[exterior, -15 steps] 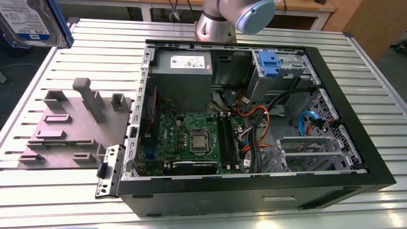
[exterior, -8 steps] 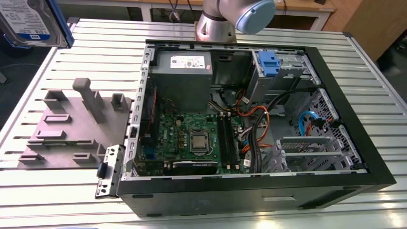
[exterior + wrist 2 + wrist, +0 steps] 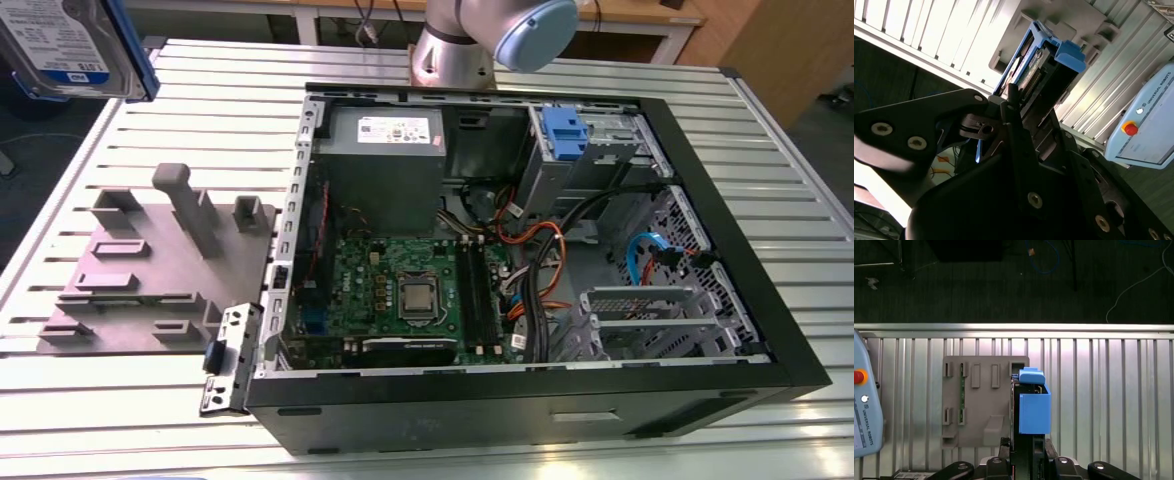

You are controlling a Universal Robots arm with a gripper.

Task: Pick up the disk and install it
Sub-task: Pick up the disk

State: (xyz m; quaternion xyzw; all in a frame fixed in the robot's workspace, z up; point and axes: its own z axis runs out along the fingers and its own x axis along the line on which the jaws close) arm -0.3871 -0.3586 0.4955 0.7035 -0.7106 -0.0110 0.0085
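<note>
While the open black metal computer case lies nearest, the disk, a silver hard drive in a blue plastic carrier, is clamped by the black gripper at the exterior view's far left, its white-and-blue label cut off.

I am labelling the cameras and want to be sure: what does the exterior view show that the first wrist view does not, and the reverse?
Exterior view: the open computer case with its motherboard, and the arm at its far side.
First wrist view: the hand shut on the disk, a grey-blue pendant with a red button, and the dark floor past the table edge.
Both: the disk in its blue carrier, the grey fixture plate and the slatted table.
</note>
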